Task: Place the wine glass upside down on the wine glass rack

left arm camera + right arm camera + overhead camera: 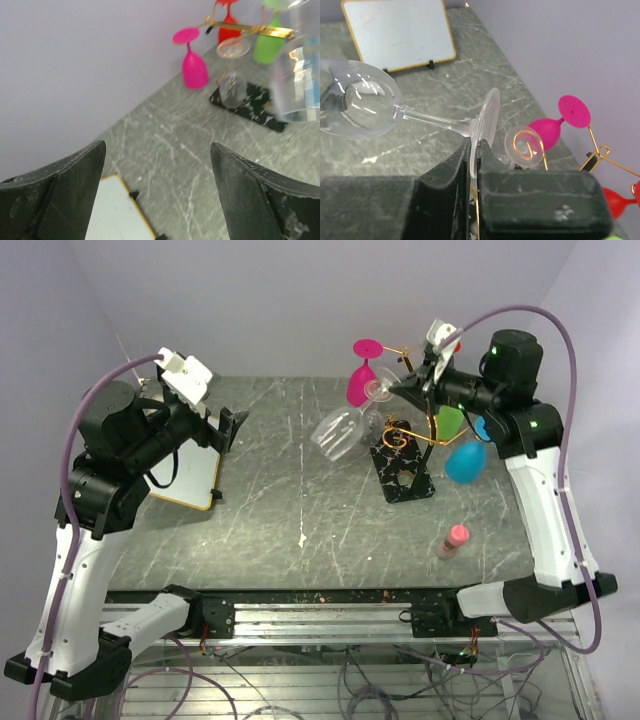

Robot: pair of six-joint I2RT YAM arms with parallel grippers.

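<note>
My right gripper is shut on the foot of a clear wine glass. It holds the glass in the air, lying almost sideways, with the bowl pointing left, away from the rack. The wine glass rack is a gold wire stand on a black marbled base, just right of the held glass. Another clear glass hangs on it inside a gold curl. My left gripper is open and empty at the far left.
A pink glass, a green glass, a blue glass and a red glass hang upside down on the rack. A white board with a yellow rim lies left. A small pink bottle stands front right.
</note>
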